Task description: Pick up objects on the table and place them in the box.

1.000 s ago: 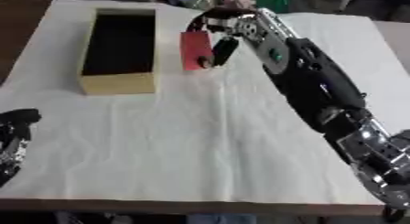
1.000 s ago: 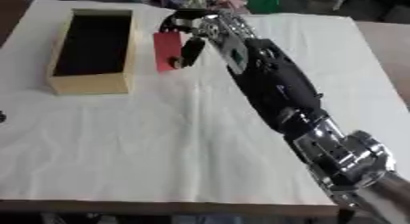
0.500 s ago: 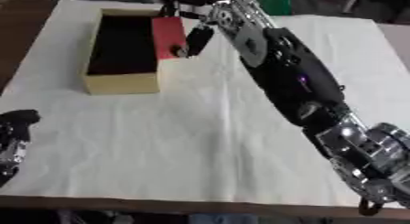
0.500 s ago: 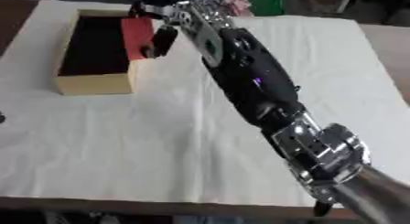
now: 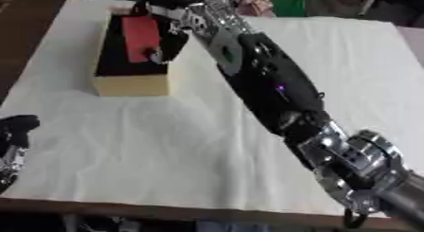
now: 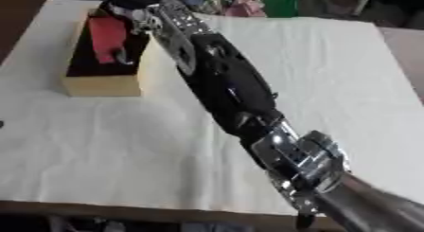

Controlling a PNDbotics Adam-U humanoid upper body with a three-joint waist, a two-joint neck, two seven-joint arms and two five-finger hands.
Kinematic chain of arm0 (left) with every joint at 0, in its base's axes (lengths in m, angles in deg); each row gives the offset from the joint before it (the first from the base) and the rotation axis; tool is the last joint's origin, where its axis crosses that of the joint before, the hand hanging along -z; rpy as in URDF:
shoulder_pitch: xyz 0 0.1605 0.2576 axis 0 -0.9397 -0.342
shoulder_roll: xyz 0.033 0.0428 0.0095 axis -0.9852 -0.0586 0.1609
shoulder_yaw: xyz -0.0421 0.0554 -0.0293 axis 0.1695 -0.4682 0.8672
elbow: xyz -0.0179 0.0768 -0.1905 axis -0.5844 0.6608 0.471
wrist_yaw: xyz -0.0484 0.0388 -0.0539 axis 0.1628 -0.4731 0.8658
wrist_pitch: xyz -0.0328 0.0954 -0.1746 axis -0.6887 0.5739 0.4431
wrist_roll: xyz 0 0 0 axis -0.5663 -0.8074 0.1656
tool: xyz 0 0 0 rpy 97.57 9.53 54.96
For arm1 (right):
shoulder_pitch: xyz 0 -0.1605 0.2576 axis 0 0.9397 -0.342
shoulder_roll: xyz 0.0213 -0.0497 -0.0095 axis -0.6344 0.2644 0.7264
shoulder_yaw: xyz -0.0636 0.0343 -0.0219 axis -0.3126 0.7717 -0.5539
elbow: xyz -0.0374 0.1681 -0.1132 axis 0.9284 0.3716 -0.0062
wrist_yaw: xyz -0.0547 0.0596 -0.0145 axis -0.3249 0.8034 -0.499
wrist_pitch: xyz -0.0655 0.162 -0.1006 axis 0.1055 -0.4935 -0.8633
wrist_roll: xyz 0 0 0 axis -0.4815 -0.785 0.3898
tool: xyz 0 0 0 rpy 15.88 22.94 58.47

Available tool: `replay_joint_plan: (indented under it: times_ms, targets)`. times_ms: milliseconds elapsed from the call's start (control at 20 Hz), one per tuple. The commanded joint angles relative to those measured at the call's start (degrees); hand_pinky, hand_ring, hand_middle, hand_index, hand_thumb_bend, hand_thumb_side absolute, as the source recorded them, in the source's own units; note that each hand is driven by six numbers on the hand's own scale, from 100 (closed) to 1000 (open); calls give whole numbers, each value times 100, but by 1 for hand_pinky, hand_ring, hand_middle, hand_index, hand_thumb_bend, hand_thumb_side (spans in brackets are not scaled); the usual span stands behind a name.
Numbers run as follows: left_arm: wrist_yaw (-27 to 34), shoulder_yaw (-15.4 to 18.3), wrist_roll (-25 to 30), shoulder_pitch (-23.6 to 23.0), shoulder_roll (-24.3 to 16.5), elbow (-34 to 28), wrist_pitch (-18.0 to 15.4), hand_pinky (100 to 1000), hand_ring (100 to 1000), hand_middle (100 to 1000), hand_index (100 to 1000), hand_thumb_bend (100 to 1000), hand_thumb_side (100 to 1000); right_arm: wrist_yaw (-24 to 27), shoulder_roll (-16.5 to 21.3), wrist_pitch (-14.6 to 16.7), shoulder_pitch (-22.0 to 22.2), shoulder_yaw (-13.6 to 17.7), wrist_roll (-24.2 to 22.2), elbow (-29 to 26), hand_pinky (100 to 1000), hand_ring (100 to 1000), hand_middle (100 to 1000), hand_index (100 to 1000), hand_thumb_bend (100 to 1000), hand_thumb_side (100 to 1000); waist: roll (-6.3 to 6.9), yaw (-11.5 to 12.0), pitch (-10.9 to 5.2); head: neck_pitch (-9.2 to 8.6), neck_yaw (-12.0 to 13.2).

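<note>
I have moved my right hand (image 5: 170,30) over the box (image 5: 132,84); fingers pinch the red block (image 5: 139,37), hanging beneath. Release remains.

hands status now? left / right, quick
Left hand: idle at the lower left edge, holding nothing; fingers cannot be told.
Right hand: shut on the red block, over the box.

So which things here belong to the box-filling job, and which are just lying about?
Part of the job:
- red object, held over the box
- box, tan walls, dark inside
- right hand, curled round the red object

Just lying about:
- left hand, idle at the lower left
- white cloth covering the table
</note>
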Motion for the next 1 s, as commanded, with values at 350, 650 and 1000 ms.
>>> replay_joint_plan:
  times_ms: [350,650,1000]
  targets:
    - [14,-11,22,75,-85,-74,-8,1000,829,735,755,100,344,-303,-100,24,-151,94,306,89,880,1000,948,1000,279,130,43,6,-59,-18,-18]
    - [19,1,11,61,-88,-74,-11,1000,829,735,755,100,342,-308,-7,18,-114,155,649,-13,877,1000,941,999,256,100,55,2,-80,-13,3]
    - [16,26,-13,40,-95,-73,-14,1000,828,735,754,100,340,-68,405,-88,-8,321,874,-221,875,1000,935,999,223,100,70,-103,-99,-4,65]
